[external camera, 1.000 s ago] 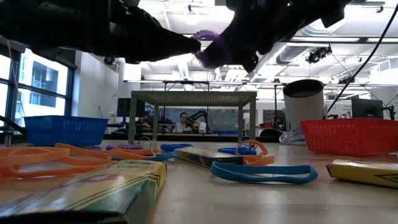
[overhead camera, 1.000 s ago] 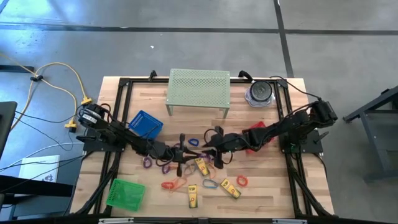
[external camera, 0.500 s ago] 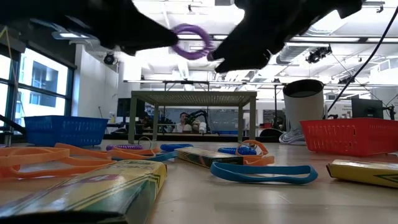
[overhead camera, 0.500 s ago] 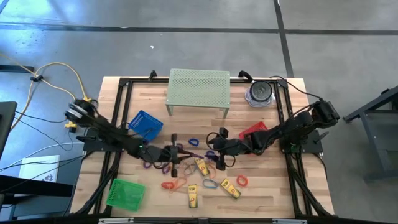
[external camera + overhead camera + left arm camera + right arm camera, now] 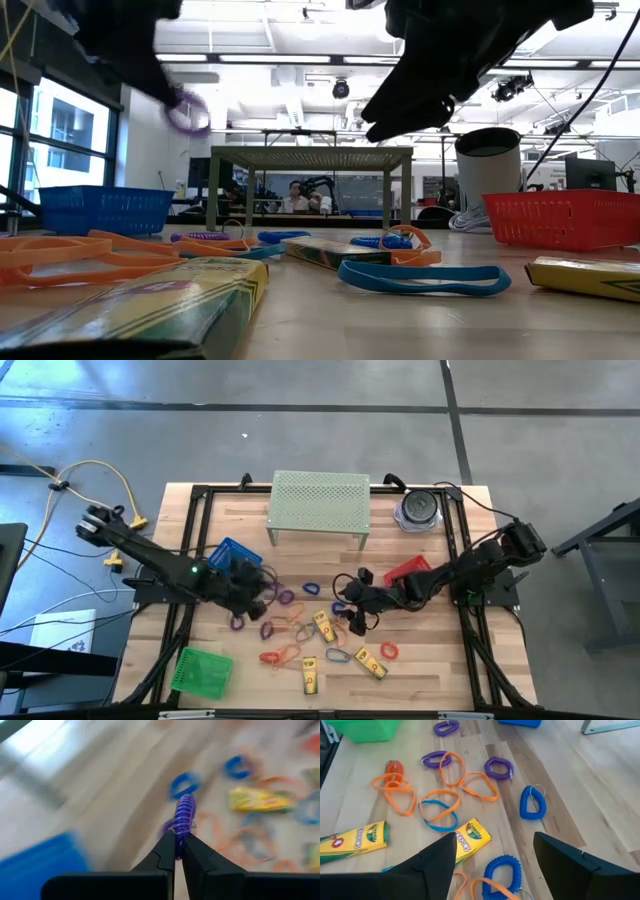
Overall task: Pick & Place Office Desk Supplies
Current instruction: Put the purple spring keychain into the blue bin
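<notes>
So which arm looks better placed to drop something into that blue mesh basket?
The left gripper: it grips a purple coiled loop right beside the blue mesh basket. The right gripper is open, empty.

wooden table [image 5: 230,510], pale planks, black frame rails along its edges. landmark: pale green perforated stand [image 5: 319,495], at the far middle edge. blue basket [image 5: 232,557] near-left of the stand; red basket [image 5: 408,573] near-right of it; green basket [image 5: 201,668] well apart, at the near-left corner. round dark container [image 5: 418,508] just right of the stand. scattered nearer than the stand: loops [image 5: 440,815] in purple, blue, orange and red, some overlapping, and yellow crayon boxes [image 5: 309,674] among them.
</notes>
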{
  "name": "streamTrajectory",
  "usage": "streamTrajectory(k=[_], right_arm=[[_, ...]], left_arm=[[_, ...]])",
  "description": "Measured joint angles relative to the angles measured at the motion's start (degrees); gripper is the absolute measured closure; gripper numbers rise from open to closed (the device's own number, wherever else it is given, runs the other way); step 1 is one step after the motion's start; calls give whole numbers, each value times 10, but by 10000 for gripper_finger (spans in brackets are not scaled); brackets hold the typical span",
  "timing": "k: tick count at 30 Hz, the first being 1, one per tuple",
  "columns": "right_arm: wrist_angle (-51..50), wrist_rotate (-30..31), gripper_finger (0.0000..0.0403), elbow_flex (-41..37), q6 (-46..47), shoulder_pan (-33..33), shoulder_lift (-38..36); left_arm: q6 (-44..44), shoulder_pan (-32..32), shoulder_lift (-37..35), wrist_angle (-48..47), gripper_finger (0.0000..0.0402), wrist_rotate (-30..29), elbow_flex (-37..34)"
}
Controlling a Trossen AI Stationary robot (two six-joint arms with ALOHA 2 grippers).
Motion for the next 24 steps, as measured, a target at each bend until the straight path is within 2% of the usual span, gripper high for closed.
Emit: streamTrajectory(k=[3, 6, 13, 21, 24], right_arm=[[-3, 0, 151, 0, 0, 0, 1], [-4, 0, 151, 0, 0, 0, 5], [-1, 2, 151, 0, 2, 0, 5], [-2, 2, 151, 0, 2, 0, 5], [-2, 2, 151, 0, 2, 0, 5]], left_arm=[[-77, 13, -23, -105, 394, 1, 19], [-116, 28, -47, -176, 393, 9, 21], [-186, 101, -64, -326, 392, 84, 22], [-125, 157, -51, -304, 389, 85, 22], [-128, 172, -43, -309, 374, 101, 22]])
